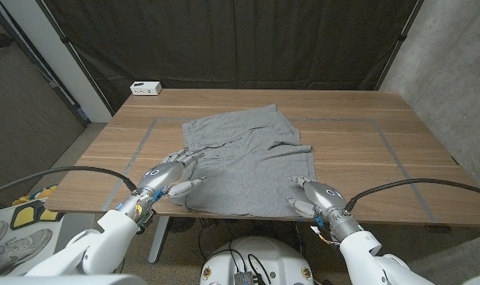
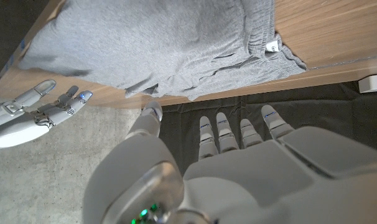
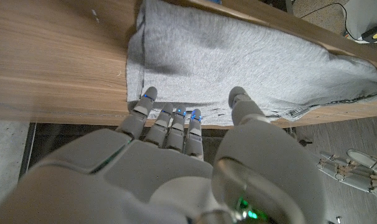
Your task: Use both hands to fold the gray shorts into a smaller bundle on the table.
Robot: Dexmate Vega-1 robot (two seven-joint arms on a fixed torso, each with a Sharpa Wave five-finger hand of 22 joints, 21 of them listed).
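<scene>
Both robot hands, left robot hand (image 1: 165, 180) and right robot hand (image 1: 313, 194), hover open at the gray shorts' (image 1: 244, 158) near hem, gripping nothing. The hem lies at the desk (image 1: 398, 134) edge, so an uneven lift could skew the fold or drag cloth off.

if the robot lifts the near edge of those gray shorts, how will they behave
The gray shorts would probably drape limply: they lie wrinkled and flat on the wooden table. They look thin, so likely light. Pushed, they would probably bunch rather than slide. The left hand and right hand are at the near edge.
</scene>
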